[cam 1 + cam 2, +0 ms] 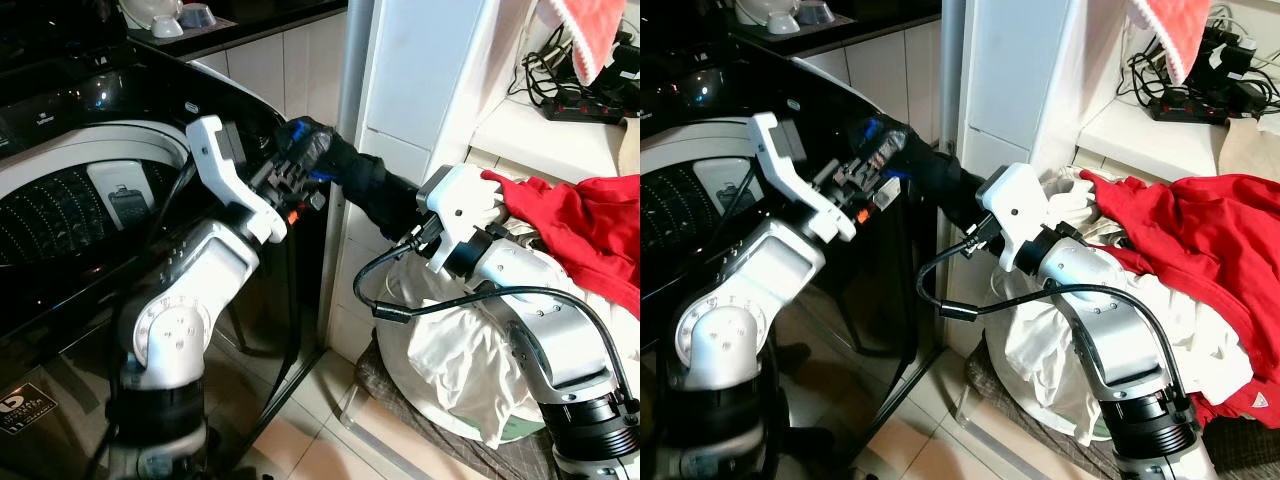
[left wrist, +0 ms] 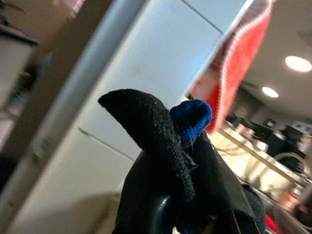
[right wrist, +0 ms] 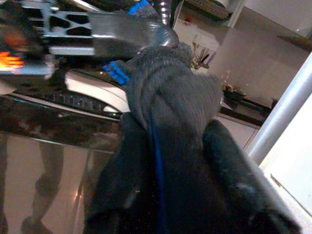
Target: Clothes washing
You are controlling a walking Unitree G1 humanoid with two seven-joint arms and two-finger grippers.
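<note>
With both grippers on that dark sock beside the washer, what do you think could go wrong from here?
1. The black sock hangs stretched between the left gripper and right gripper; an early release might drop it outside the washer.
2. The right arm's cable loops near the laundry pile and may snag the clothes.

Bright indoor light; ceiling lamps [image 2: 298,63] glow beyond the fingers, the glossy washer [image 1: 90,140] glints, and both wrist views blur.
</note>
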